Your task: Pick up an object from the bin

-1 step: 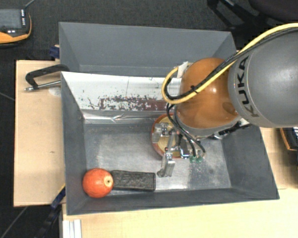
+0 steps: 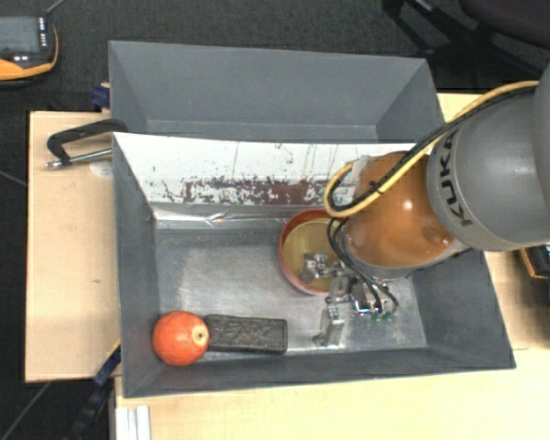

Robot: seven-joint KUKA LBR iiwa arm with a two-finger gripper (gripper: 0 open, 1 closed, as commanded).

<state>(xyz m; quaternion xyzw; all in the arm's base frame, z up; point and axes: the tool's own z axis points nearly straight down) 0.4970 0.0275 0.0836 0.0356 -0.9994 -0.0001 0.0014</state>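
nothing is lifted yet, as far as i can judge: my claw [image 2: 330,331] hangs low in the bin [image 2: 257,90], right of centre at the near rim of the red bowl [image 2: 298,246]. i cannot tell whether it is apart or together, so the grab and the lift look left to do. i count three things: one red bowl, one orange ball [image 2: 180,338] in the near left corner, and one dark grey block [image 2: 247,334] touching the ball's right side.

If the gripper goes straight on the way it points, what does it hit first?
Likely the red bowl, at its near right rim; the gripper height above it is unclear.
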